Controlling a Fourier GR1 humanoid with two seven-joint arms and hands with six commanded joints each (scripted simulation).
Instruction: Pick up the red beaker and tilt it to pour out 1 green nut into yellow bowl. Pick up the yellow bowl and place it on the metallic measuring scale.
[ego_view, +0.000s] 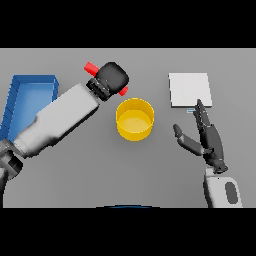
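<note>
Red beaker (91, 67) sits tilted in the left hand (111, 77), fingers wrapped round it, just behind the yellow bowl (135, 119). The right hand (207, 136) rests loose-fingered beside the bowl, near the scale (189, 90). Tilted too steeply, more than one nut could spill, or miss the bowl.

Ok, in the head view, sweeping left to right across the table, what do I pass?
Blue bin → left hand shut on the red beaker → yellow bowl → metallic scale, with the open right hand just in front of it.
</note>
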